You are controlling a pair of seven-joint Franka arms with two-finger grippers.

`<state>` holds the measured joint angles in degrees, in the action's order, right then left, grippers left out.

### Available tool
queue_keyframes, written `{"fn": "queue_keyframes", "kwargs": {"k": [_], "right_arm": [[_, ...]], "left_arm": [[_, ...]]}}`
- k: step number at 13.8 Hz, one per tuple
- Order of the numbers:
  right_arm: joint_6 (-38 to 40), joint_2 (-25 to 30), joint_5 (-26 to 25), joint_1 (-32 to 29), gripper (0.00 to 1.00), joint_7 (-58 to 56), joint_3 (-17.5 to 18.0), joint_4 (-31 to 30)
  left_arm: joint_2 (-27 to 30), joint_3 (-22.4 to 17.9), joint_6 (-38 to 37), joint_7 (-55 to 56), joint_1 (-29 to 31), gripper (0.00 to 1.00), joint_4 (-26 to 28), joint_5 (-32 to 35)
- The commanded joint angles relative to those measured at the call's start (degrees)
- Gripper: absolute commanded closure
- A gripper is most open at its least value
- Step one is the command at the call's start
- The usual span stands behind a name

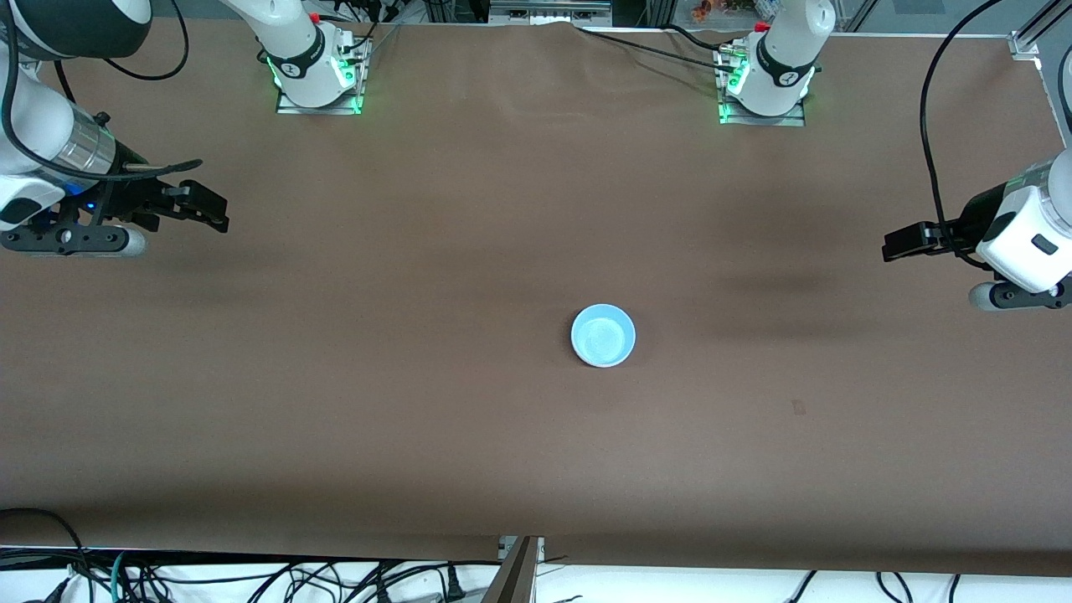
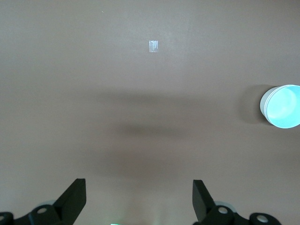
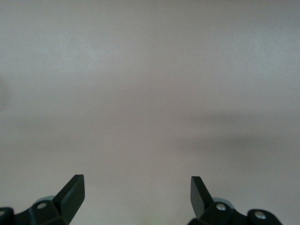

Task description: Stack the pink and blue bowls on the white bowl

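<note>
The light blue bowl (image 1: pixel 603 335) sits upright near the middle of the table. In the left wrist view the blue bowl (image 2: pixel 283 105) shows a white wall (image 2: pixel 264 107) below its rim, like a white bowl under it. No pink bowl shows; it is hidden or out of view. My left gripper (image 1: pixel 898 244) is open and empty, waiting above the table at the left arm's end; it also shows in the left wrist view (image 2: pixel 139 188). My right gripper (image 1: pixel 209 209) is open and empty above the right arm's end; it also shows in the right wrist view (image 3: pixel 137 183).
A small clear scrap of tape (image 1: pixel 798 408) lies on the brown table cover (image 1: pixel 419 377), nearer the front camera than the bowl and toward the left arm's end; it also shows in the left wrist view (image 2: pixel 153 46). Cables hang along the table's front edge.
</note>
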<state>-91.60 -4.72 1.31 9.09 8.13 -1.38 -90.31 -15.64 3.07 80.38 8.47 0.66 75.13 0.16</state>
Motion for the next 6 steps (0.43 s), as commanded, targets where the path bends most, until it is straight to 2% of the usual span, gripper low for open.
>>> {"fn": "queue_keyframes", "kwargs": {"k": [1, 6], "right_arm": [[0.02, 1.29, -0.60, -0.92, 0.00, 0.30, 1.02, -1.19], [-0.15, 1.03, -0.08, -0.83, 0.00, 0.22, 1.02, -0.92]], "left_arm": [[-1.05, -0.26, -0.93, -1.00, -0.31, 0.00, -2.18, -0.69], [-1.14, -0.26, -0.93, -1.00, -0.31, 0.00, -2.18, -0.69]]}}
